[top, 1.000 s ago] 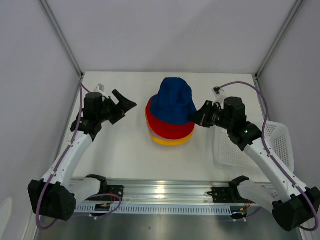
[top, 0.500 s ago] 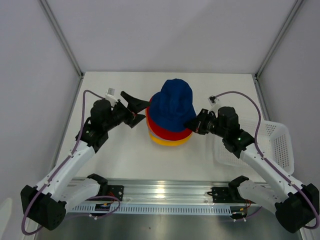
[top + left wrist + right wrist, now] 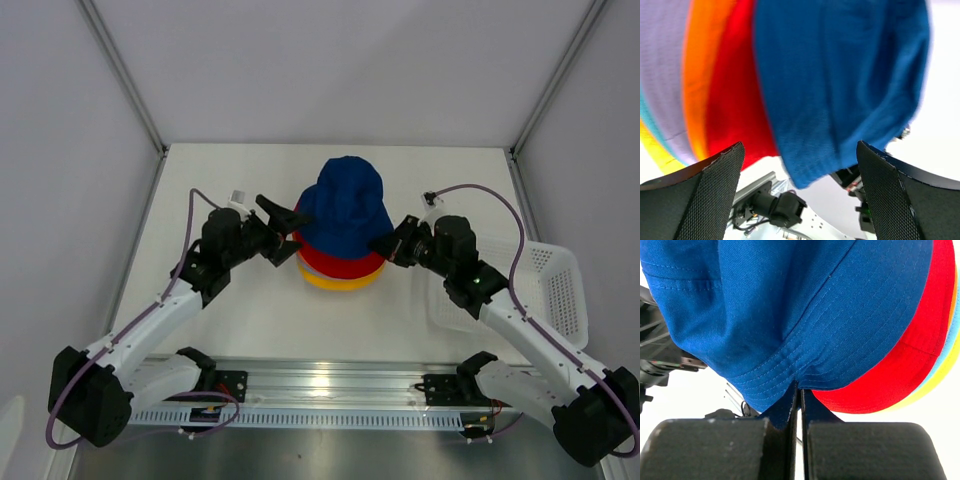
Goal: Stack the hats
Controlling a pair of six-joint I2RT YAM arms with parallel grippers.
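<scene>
Hats of soft woven cloth were stacked at the middle of the white worktop [image 3: 262, 322], brims fanned out one beneath another. The navy blue bucket hat [image 3: 343, 203] was set on top, its round crown dented and slightly slumped. Rows of stitching were seen along its floppy brim in the right wrist view [image 3: 790, 305]. Under it a red hat [image 3: 335, 263] was laid. Narrow bands of an orange hat [image 3: 701, 65], a lavender hat [image 3: 664, 75] and a teal hat [image 3: 645, 112] were seen below, and a yellow hat [image 3: 340, 283] lay at the bottom.

The right fingers [image 3: 386, 245] were pressed fully together, and a fold of the navy brim was pinched between them at the right side of the stack [image 3: 715, 450]. The left fingers [image 3: 273, 208] were spread wide at the stack's left side. Their black, mesh-textured pads [image 3: 715, 192] were held apart either side of the hanging brims, and nothing was gripped; whether the cloth was touched could not be told.

A white plastic mesh basket [image 3: 560, 288] was placed at the worktop's right edge, partly covered by the right arm. A ribbed aluminium rail [image 3: 330, 385] was fixed along the near edge, and purple cables [image 3: 500, 195] were looped over both arms.
</scene>
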